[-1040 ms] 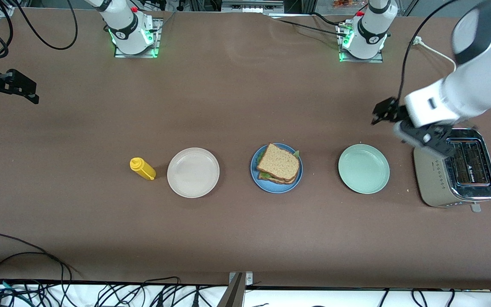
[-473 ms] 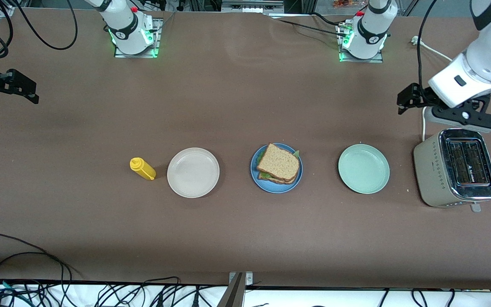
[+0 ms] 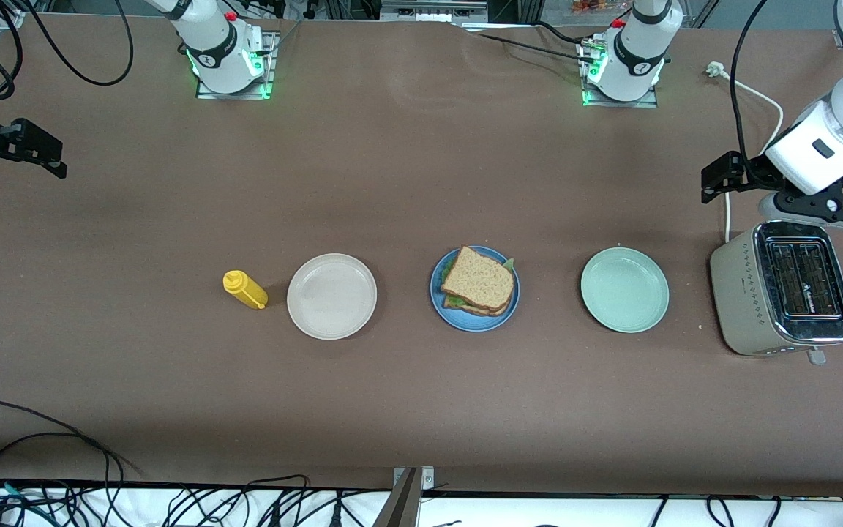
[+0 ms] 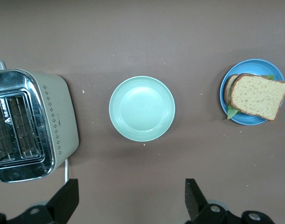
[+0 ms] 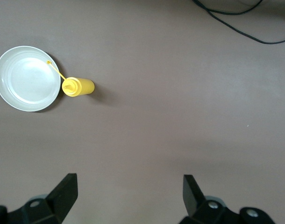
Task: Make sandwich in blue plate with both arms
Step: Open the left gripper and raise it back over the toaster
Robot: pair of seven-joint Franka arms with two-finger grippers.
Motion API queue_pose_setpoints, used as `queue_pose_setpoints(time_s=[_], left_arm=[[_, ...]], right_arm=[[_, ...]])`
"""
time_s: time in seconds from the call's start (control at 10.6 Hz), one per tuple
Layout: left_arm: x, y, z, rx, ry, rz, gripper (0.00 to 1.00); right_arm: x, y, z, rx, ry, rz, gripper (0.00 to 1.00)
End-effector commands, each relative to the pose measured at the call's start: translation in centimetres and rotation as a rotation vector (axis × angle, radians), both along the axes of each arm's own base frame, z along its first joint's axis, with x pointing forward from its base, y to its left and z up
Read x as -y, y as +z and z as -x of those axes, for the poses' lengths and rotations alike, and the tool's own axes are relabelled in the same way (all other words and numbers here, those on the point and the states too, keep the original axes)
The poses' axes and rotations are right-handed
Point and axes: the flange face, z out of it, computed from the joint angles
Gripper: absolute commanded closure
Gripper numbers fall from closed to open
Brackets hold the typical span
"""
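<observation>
Brown matte bench surface carries everything seen. At its middle, the sandwich is set on the blue plate: two brown bread slices are stacked, the top one slightly askew, with green lettuce showing at the edges between them. Beside the blue plate, toward the left arm's end, a pale green plate is placed, and next to that a silver-topped beige toaster with two slots. Toward the right arm's end, a beige plate is found, with a yellow squeeze bottle standing upright just beside it.

The left end effector is held in the air above the bench by the toaster, its fingers spread wide and nothing between them. The right end effector is held over bare bench at the right arm's end, well apart from the sandwich, likewise released and empty, with fingers parted.
</observation>
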Motion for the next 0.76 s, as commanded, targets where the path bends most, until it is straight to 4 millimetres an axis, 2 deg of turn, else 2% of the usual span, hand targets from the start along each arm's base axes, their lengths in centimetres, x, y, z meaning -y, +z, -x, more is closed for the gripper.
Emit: queue_pose_setpoints(time_s=[0.0, 0.09, 0.66], left_arm=[[-1.97, 1.73, 0.20, 0.032, 0.057, 0.037, 0.00], [-2.49, 1.81, 0.16, 0.034, 0.065, 0.034, 0.00], [-2.02, 1.62, 0.61, 0.003, 0.055, 0.028, 0.00]], right_arm=[[0.04, 0.59, 0.23, 0.000, -0.004, -0.004, 0.00], [0.04, 0.58, 0.24, -0.001, -0.004, -0.004, 0.00], [-0.05, 0.58, 0.24, -0.001, -0.004, -0.004, 0.00]])
